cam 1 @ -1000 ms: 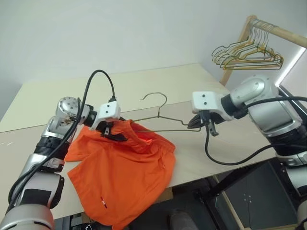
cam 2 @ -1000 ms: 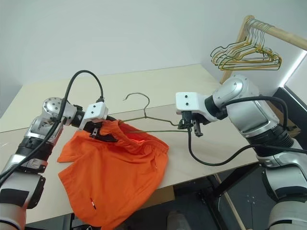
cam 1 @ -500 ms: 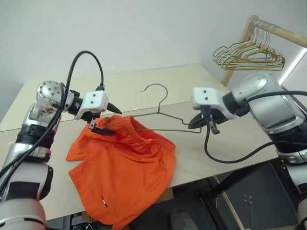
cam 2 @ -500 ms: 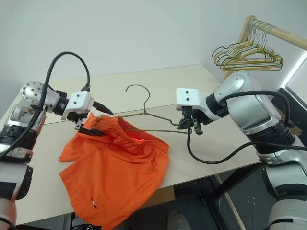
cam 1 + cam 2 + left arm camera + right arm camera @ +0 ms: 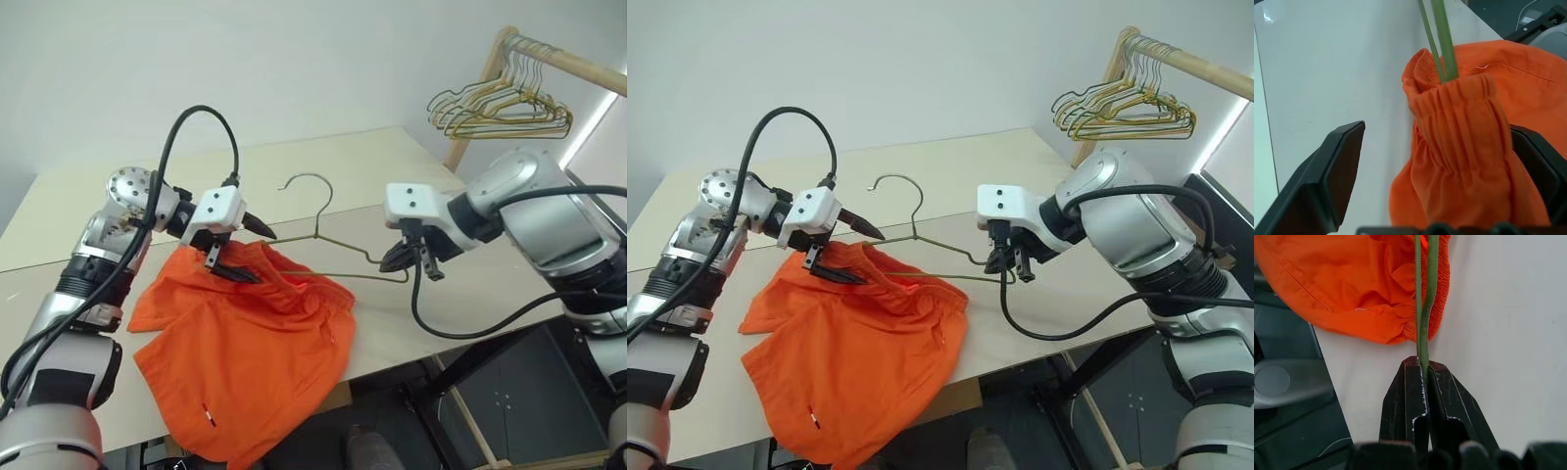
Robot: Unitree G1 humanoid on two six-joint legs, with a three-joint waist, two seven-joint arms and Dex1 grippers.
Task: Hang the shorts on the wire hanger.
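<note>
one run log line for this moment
right gripper: shut on wire hanger | left gripper: open around waistband of shorts | hanger end inside waistband | shorts on table

You see: shorts (image 5: 250, 357) – soft matt orange cloth, gathered ribbed waistband | wire hanger (image 5: 338, 245) – thin smooth metal wire | table (image 5: 323, 162) – smooth pale matt top | gripper fingers (image 5: 1410, 401) – black, scuffed matt.

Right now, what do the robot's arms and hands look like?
Both arms are shiny silver metal with rounded joints and some black bands. A white boxy block sits at each wrist, and a thick black cable loops out from each one. The left hand and the right hand each have two black, flat, wedge-shaped fingers. The fingers look scuffed along their edges.
</note>
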